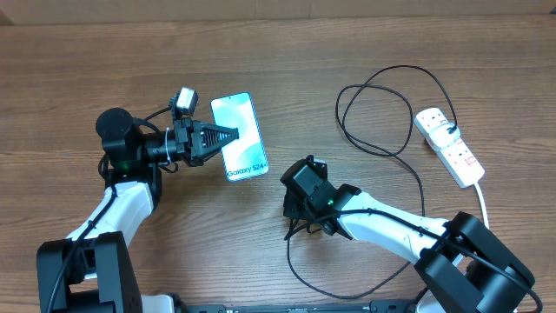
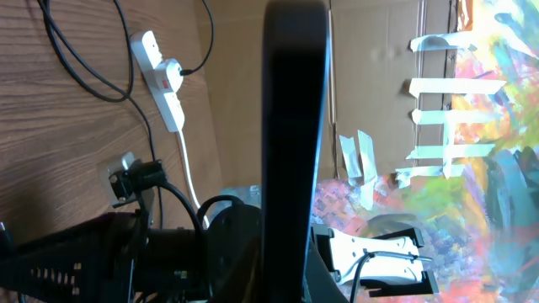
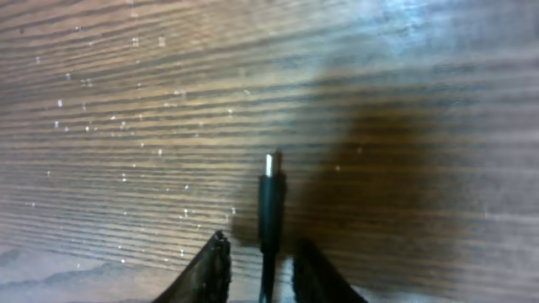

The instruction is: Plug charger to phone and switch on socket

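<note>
The phone [image 1: 246,120] has a light screen reading "Galaxy S24". My left gripper [image 1: 231,137] is shut on its left edge and holds it tilted. In the left wrist view the phone [image 2: 295,101] shows edge-on as a dark vertical bar. The charger's black cable [image 1: 408,187] loops from the socket [image 1: 449,146] to my right gripper [image 1: 304,228], which is closing on the charger near its free end. In the right wrist view the connector tip [image 3: 269,165] sticks out between the fingers [image 3: 268,257], just above the wood. The socket is a white strip with red switches.
The socket's thick white cord [image 1: 483,202] runs off toward the front right. The socket also shows in the left wrist view [image 2: 160,80], with cardboard and a colourful backdrop behind. The cable slack curves along the table's front edge [image 1: 347,291].
</note>
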